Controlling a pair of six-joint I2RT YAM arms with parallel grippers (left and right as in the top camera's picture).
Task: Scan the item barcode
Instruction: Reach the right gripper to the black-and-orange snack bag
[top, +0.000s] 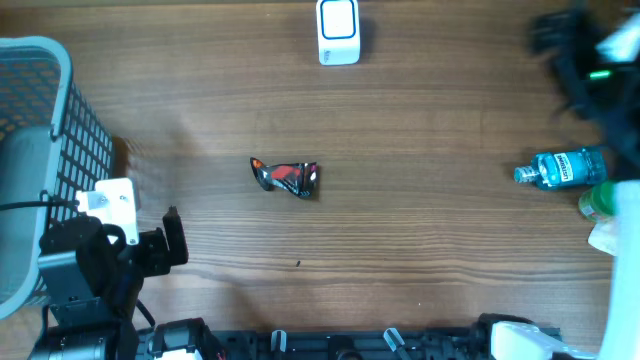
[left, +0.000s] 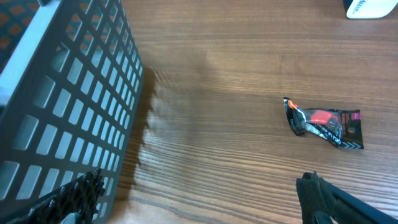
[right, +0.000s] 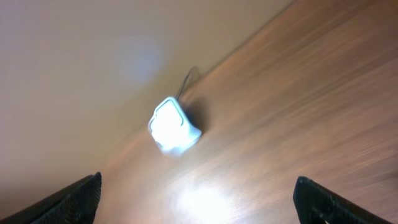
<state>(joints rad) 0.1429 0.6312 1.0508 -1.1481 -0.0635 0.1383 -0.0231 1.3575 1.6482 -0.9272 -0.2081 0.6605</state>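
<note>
Left gripper (left: 199, 194): jaws wide open, nothing between them. We see both fingertips (left: 320, 198) low in the left wrist view, over bare wooden table (left: 236, 56). The grey mesh basket (left: 68, 112) stands just beside the left-hand finger, apart from it. The snack packet (left: 323, 123), black with red print, lies flat on the table ahead of the jaws and off to their right, past the right-hand finger and not touching it. The barcode scanner (left: 372, 7) sits far ahead, further right still.

Right gripper (right: 198, 194): jaws spread wide, holding nothing. The view is motion-blurred. The scanner shows as a white block ahead of the jaws, slightly left of their centre line, well apart.

From overhead, the right arm (top: 585, 50) is a blur at the far right edge. A blue mouthwash bottle (top: 562, 167) lies on its side near that arm, outside the jaws; we cannot tell its barcode side.
</note>
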